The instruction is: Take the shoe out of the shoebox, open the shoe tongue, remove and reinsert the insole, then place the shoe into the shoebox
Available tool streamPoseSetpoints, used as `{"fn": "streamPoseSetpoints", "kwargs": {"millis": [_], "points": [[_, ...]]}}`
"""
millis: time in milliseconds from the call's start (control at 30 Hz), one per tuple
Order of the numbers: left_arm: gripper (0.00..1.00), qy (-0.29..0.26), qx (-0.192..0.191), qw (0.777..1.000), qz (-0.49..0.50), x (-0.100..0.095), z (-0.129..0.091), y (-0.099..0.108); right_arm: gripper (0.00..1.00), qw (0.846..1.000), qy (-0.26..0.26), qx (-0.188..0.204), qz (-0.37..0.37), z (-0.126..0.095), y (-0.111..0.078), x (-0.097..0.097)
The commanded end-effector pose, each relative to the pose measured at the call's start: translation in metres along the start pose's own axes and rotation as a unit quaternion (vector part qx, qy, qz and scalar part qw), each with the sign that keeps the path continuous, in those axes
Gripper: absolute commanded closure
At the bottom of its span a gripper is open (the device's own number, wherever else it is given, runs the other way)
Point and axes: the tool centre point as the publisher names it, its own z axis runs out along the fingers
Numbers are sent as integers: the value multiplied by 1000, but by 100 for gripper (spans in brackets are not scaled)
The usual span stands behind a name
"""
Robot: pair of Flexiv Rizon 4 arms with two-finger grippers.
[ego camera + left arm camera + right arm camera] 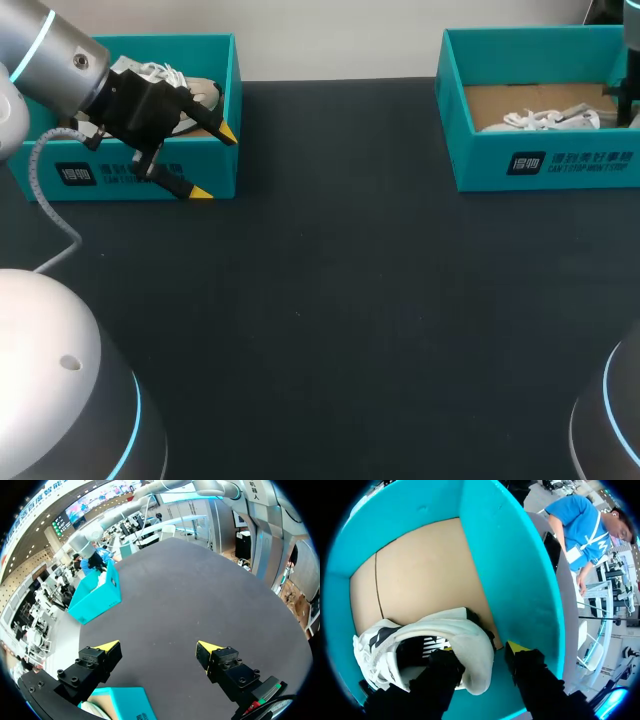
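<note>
A white shoe (550,120) lies in the teal shoebox (545,165) at the table's far right. In the right wrist view my right gripper (480,650) straddles the heel of that shoe (455,632): one finger is inside the shoe opening, and the yellow-tipped finger (516,649) stands outside with a small gap to the heel, close to the box wall (510,570). A second white shoe (168,73) sits in the left teal box (100,175). My left gripper (215,162) hangs wide open and empty over that box's front right corner (120,702).
The dark tabletop (330,300) stretches between the two boxes. The right box's brown cardboard floor (425,570) is bare beyond the shoe. From the left wrist view the right box (95,595) shows far across the table.
</note>
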Motion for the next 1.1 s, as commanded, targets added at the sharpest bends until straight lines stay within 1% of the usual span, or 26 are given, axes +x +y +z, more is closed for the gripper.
{"fn": "streamPoseSetpoints", "kwargs": {"millis": [33, 67, 100, 133, 233, 333, 400, 433, 467, 500, 567, 633, 667, 733, 767, 800, 833, 900, 933, 1033, 1100], "points": [[0, 0, -1, 1000, 0, 1, 0, 0, 51, 1000, 0, -18, 2, -18, -13, -4], [0, 0, -1, 1000, 0, 1, 0, 0, 51, 1000, -1, -20, 4, -22, -13, -5], [0, 0, -1, 1000, 0, 1, 0, 0, 47, 1000, -3, -23, 3, -26, -13, -6], [0, 0, -1, 1000, 0, 1, 0, 0, 47, 1000, -1, -29, 7, -31, -13, -7], [0, 0, -1, 1000, 0, 1, 0, 0, 36, 999, 1, -44, 12, -44, -13, -9], [0, 0, -1, 1000, 0, 1, 0, 0, 26, 998, 10, -63, 19, -63, -16, -10], [0, 0, -1, 1000, 0, 1, 0, 0, 23, 997, 19, -74, 23, -75, -20, -9], [0, 0, -1, 1000, 0, 1, 0, 0, 20, 996, 20, -80, 19, -82, -24, -7], [0, 0, -1, 1000, 0, 1, 0, 0, 19, 996, 20, -83, 18, -86, -27, -6], [0, 0, -1, 1000, 0, 1, 0, 0, 16, 995, 26, -89, 22, -92, -33, -4], [0, 0, -1, 1000, 0, 1, 0, 0, 13, 995, 31, -95, 18, -98, -40, 0], [0, 0, -1, 1000, 0, 1, 0, 0, 8, 995, 33, -99, 7, -105, -49, 7], [0, 0, -1, 1000, 0, 1, 0, 0, 7, 993, 43, -110, 10, -109, -54, 10], [0, 0, -1, 1000, 0, 1, 0, 0, 6, 991, 55, -119, 11, -117, -63, 17], [0, 0, -1, 1000, 0, 1, 0, 0, 4, 991, 58, -124, 2, -120, -68, 21], [0, 0, -1, 1000, 0, 1, 0, 0, 0, 991, 57, -120, -3, -123, -76, 25], [0, 0, -1, 1000, 0, 1, 0, 0, 0, 991, 60, -123, -1, -124, -79, 26], [0, 0, -1, 1000, 0, 1, 0, 0, 0, 991, 63, -120, -2, -129, -93, 30], [0, 0, -1, 1000, 0, 1, 0, 0, 0, 991, 64, -120, -2, -130, -97, 31], [0, 0, -1, 1000, 0, 1, 0, 0, 0, 991, 73, -113, -4, -136, -115, 38], [0, 0, -1, 1000, 0, 1, 0, 0, 0, 991, 72, -115, -2, -139, -124, 43]]}}
